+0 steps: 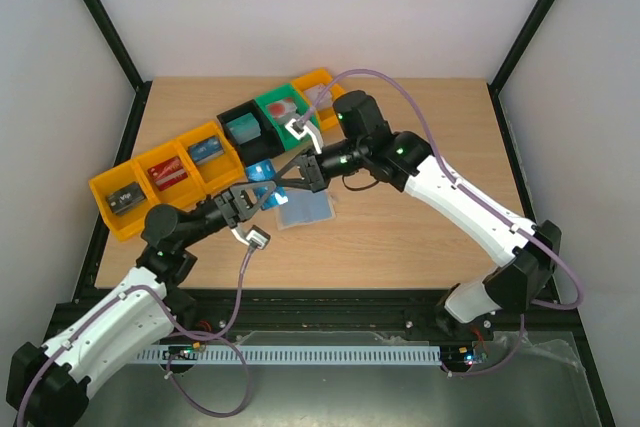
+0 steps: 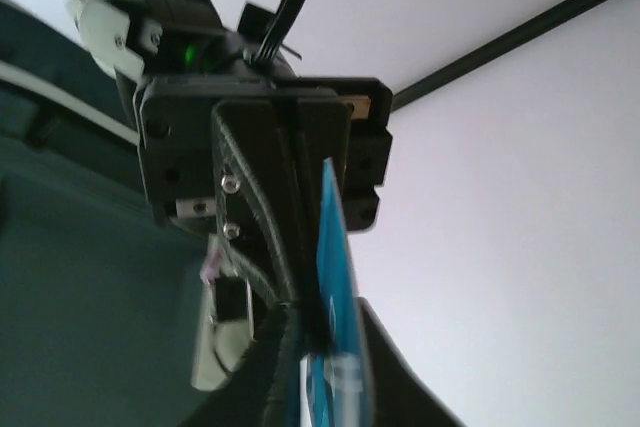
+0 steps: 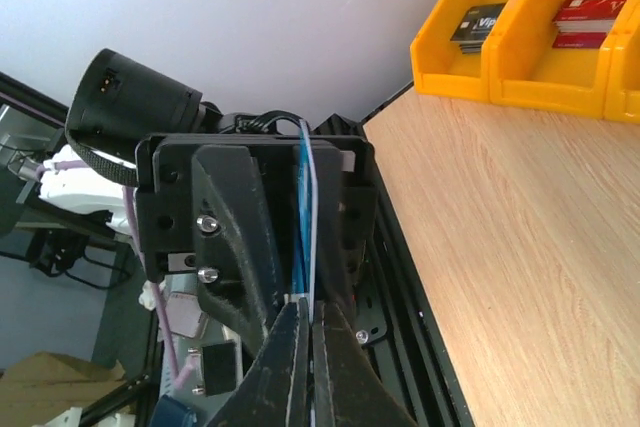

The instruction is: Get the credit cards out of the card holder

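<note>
Both arms converge over the table (image 1: 420,237); extraction appears part done, with cards probably left inside. Along the far left, the row of bins (image 1: 118,222) holds small card stacks, the green bin (image 1: 270,99) a whitish, pink-marked credit card (image 1: 284,108). Left gripper (image 1: 258,192) and right gripper (image 1: 290,175) each pinch a blue card, the card holder (image 1: 305,209) on the table below them.

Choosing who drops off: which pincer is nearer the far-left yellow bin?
Left. The left pincer and right pincer meet tip to tip, both shut on a blue card; the left lies on the yellow bin side, the right beyond it.
</note>
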Available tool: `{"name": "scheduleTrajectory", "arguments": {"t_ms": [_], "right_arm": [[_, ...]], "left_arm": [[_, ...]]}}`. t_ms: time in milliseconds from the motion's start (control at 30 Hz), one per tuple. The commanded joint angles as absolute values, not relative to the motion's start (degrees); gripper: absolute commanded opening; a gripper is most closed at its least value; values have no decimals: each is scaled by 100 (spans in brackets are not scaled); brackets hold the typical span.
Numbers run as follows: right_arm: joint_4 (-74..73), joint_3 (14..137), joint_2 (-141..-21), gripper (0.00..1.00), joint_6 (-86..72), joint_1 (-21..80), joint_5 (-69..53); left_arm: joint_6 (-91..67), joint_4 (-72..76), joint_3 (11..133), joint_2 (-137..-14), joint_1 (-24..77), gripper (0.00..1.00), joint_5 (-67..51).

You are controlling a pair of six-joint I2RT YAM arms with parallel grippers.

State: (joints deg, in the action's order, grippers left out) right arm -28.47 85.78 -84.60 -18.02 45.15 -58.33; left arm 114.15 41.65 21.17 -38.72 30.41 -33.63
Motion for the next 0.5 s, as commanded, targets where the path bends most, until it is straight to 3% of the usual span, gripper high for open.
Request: {"name": "scheduleTrajectory", "arguments": {"t_ms": [0,67,167,333,367,400,433,467], "right_arm": [[-2984,8851,-8489,2,-1533,4562,-5846],[-3001,8891,-8440,2,-1472,4534,-5644],[-2955,8880,-8341,18,-1692,4310,-4904],[-2859,8472,-8086,64,-2352,3449,-3401],[-2898,8365,-8023,81,-2417,3340,-3004],[-3001,8278,-7983,91,-2426,3261,-2638],[-3133,8253,-7965,99,-2409,3183,-2376],[-3327,8253,-7970,99,-2408,3115,-2177]], "left_arm": [[11366,4343,2295,-3774,3121,3,-3214],[11190,4162,2271,-3657,3168,2,-3089],[10847,3362,2310,-3356,3295,2,-2643],[9166,72,3158,-3181,3515,2,-1013],[8637,-648,3520,-3415,3532,2,-610],[8044,-1391,4074,-3742,3535,2,-229],[7548,-2147,4520,-4328,3538,2,222],[7034,-2878,5019,-4899,3536,2,591]]}}
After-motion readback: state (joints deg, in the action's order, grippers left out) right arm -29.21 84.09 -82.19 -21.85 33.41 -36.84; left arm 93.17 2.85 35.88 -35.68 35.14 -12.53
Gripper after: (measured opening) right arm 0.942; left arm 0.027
